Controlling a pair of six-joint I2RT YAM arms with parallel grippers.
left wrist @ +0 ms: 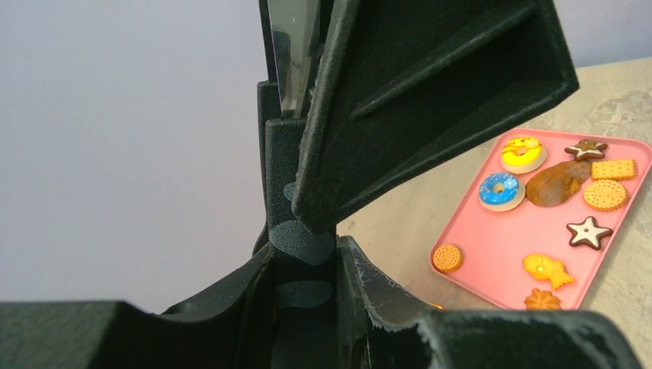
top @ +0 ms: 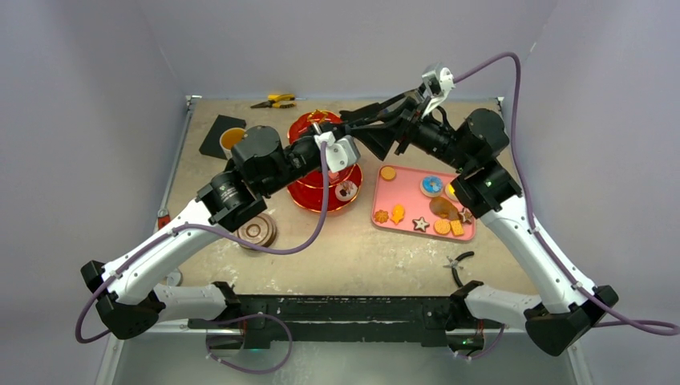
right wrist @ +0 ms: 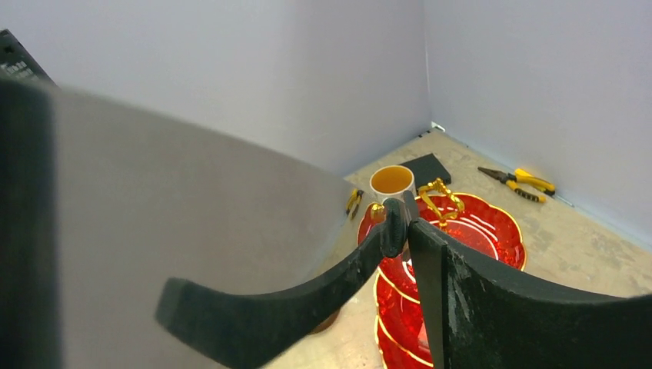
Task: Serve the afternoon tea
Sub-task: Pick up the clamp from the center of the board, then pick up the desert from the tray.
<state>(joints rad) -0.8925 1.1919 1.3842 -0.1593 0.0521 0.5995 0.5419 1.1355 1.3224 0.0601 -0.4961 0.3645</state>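
The red three-tier stand (top: 309,127) with gold rims stands at the table's middle, with one pastry (top: 346,190) on its bottom tier. It also shows in the right wrist view (right wrist: 469,231). Both grippers meet in the air above it. My left gripper (top: 359,135) (left wrist: 304,254) is shut on the black tongs (left wrist: 301,242). My right gripper (top: 346,120) (right wrist: 404,223) is closing on the same tongs. Several pastries, among them a blue doughnut (left wrist: 498,191), lie on the pink tray (top: 409,200). The white mug of tea (top: 232,138) (right wrist: 392,179) stands back left. Brown saucers (top: 258,231) lie front left. The copper cup is out of view.
Yellow pliers (top: 275,100) (right wrist: 523,181) lie by the back wall. A black square mat (top: 218,132) lies under the mug. Black pliers (top: 459,265) lie front right. The pink tray also shows in the left wrist view (left wrist: 492,261).
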